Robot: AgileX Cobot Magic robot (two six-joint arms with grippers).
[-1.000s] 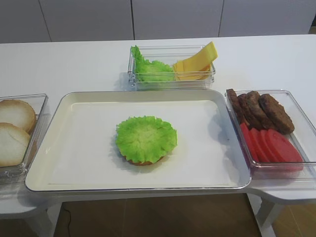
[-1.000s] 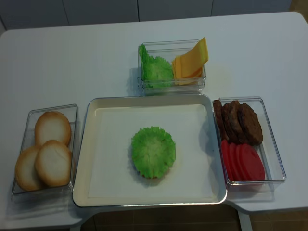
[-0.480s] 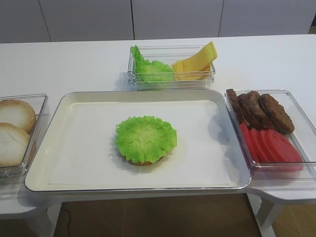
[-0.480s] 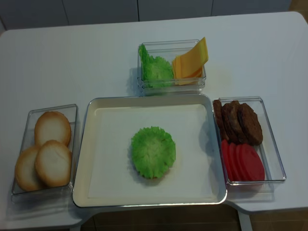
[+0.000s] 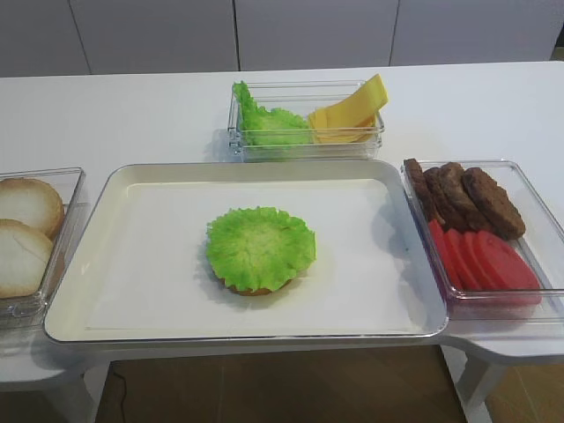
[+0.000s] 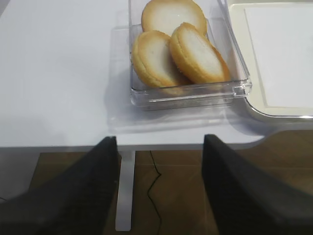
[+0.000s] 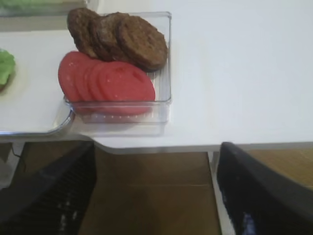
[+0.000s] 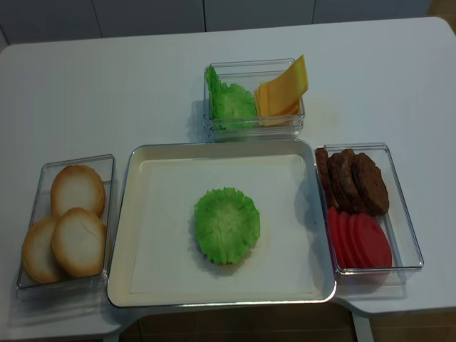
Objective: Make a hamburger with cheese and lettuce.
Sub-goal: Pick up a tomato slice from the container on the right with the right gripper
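Cheese looks thin and floppy, so the robot should pinch its raised corner; right tool and left tool both gape, empty.

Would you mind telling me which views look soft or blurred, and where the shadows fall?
Both wrist views blur their own claw fingers into dark shapes; the exterior high views are sharper, with soft shadows beside the hamburger and inside the tray along its right rim.
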